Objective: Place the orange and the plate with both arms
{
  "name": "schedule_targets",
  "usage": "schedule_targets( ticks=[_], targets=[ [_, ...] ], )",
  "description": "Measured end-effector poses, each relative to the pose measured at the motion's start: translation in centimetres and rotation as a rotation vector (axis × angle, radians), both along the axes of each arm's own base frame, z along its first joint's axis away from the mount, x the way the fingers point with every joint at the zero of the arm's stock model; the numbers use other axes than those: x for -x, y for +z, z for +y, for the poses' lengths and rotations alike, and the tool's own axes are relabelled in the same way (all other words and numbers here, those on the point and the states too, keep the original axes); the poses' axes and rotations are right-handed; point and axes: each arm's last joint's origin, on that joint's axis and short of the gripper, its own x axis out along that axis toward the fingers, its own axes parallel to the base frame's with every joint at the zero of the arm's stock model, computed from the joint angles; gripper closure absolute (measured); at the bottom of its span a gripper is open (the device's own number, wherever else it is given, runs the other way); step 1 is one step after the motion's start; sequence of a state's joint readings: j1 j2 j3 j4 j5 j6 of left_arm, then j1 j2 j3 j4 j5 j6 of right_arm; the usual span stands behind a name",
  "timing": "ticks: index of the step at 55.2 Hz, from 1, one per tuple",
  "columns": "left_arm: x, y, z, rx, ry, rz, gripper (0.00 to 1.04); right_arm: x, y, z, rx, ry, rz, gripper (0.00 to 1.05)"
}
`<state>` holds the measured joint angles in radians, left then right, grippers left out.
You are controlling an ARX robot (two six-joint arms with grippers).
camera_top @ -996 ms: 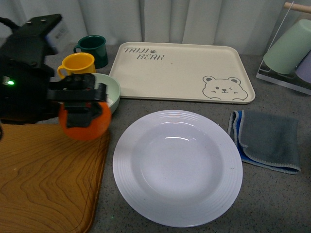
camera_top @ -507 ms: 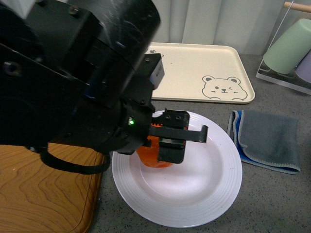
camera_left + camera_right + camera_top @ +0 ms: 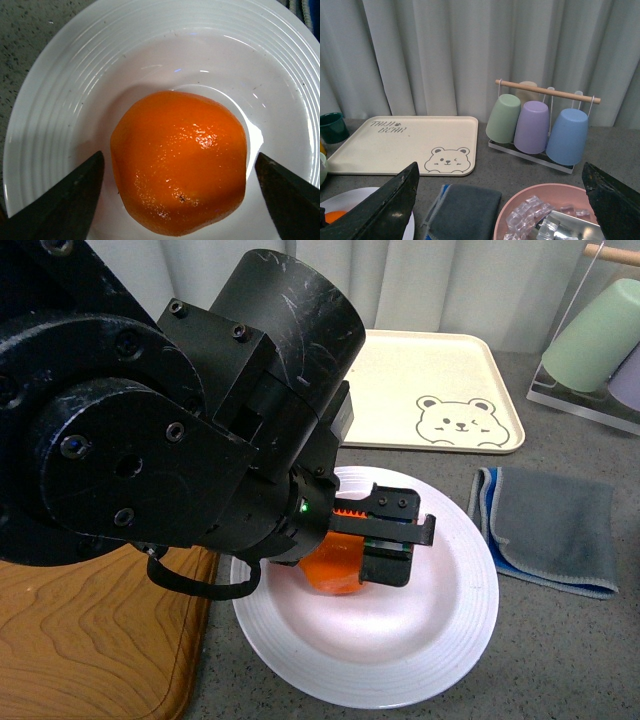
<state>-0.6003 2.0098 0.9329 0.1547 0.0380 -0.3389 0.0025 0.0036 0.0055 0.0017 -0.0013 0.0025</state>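
Take the plate (image 3: 45, 100) as a clock face, with the claw's side at six o'clock. The orange (image 3: 180, 160) lies in the white well, a little toward six from the centre, with glossy, dimpled skin. The left claw (image 3: 177, 200) is spread around it. Its dark fingers (image 3: 65, 205) stand at about eight and four, each with a thin strip of white between it and the fruit. Grey speckled tabletop (image 3: 20, 30) shows past the ridged rim at ten o'clock.

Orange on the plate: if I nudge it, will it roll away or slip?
It would probably roll a little, since the orange is round. The deep plate should likely keep it in. Its dimpled skin looks grippy rather than slippery.
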Motion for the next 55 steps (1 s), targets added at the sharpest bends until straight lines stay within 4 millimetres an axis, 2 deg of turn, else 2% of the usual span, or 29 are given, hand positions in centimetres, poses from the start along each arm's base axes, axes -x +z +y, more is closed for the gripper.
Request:
schedule_targets(
  ticks=[4, 11, 18, 24, 26, 31, 33, 37, 41, 46, 55],
  targets=[
    [0.0, 0.1, 0.1, 0.002, 0.008, 0.004, 0.05, 0.0, 0.0, 0.0, 0.000, 0.000, 0.000, 0.09],
    [0.0, 0.9, 0.4, 0.024, 0.020, -0.006, 0.07, 0.0, 0.0, 0.0, 0.000, 0.000, 0.000, 0.09],
    [0.2, 2.7, 1.0, 0.056, 0.048, -0.049, 0.07, 0.0, 0.0, 0.0, 0.000, 0.000, 0.000, 0.09],
    [0.7, 5.2, 2.8, 0.071, 0.113, -0.138, 0.07, 0.0, 0.0, 0.0, 0.000, 0.000, 0.000, 0.09],
    [0.9, 5.3, 3.1, 0.055, 0.133, -0.198, 0.08, 0.0, 0.0, 0.0, 0.000, 0.000, 0.000, 0.09],
    [1.2, 4.9, 4.6, -0.042, 0.275, -0.521, 0.21, 0.0, 0.0, 0.0, 0.000, 0.000, 0.000, 0.09],
    [2.2, 4.3, 6.0, -0.091, 0.325, -0.628, 0.28, 0.0, 0.0, 0.0, 0.000, 0.004, 0.000, 0.09],
    [3.6, 4.7, 8.1, -0.070, 0.393, -0.799, 0.38, 0.0, 0.0, 0.0, 0.000, -0.001, 0.000, 0.09],
    [4.9, 6.3, 10.3, -0.023, 0.439, -0.927, 0.51, 0.0, 0.0, 0.0, 0.000, 0.000, 0.001, 0.09],
    [6.3, 7.6, 12.0, -0.007, 0.442, -0.985, 0.65, 0.0, 0.0, 0.0, 0.000, 0.000, 0.000, 0.09],
    [8.7, 7.6, 14.7, -0.046, 0.423, -0.943, 0.94, 0.0, 0.0, 0.0, 0.000, 0.000, 0.000, 0.09]
  ],
)
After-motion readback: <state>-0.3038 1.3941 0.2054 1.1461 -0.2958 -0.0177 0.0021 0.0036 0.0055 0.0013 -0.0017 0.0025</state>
